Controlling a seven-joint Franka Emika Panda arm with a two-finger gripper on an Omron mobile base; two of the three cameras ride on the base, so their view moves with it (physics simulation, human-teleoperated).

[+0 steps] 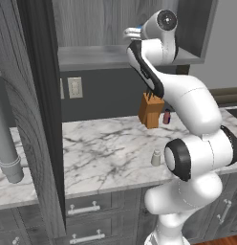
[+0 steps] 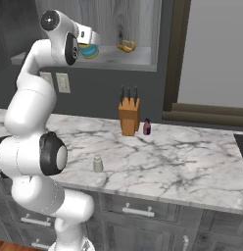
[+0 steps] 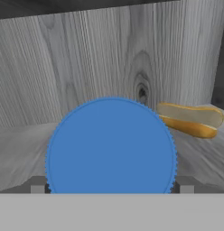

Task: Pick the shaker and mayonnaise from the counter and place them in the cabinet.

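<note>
Marble counter [image 2: 182, 162] w/ shaker [image 2: 98, 164], knife block [image 2: 129, 116], small bottle [image 2: 147, 127], cabinet shelf [image 2: 135, 60] w/ prob. hot dog [image 2: 126, 46]

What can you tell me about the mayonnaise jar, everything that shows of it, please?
The mayonnaise shows mostly as a round blue lid with a finely ridged edge, facing the hand camera. The gripper has a finger on each side of it, apparently shut on it. In the right base view, the jar's blue body with yellow bands shows past the hand, tilted, over the cabinet shelf. Whether it touches the shelf board cannot be told. A hot dog lies beside it.
</note>
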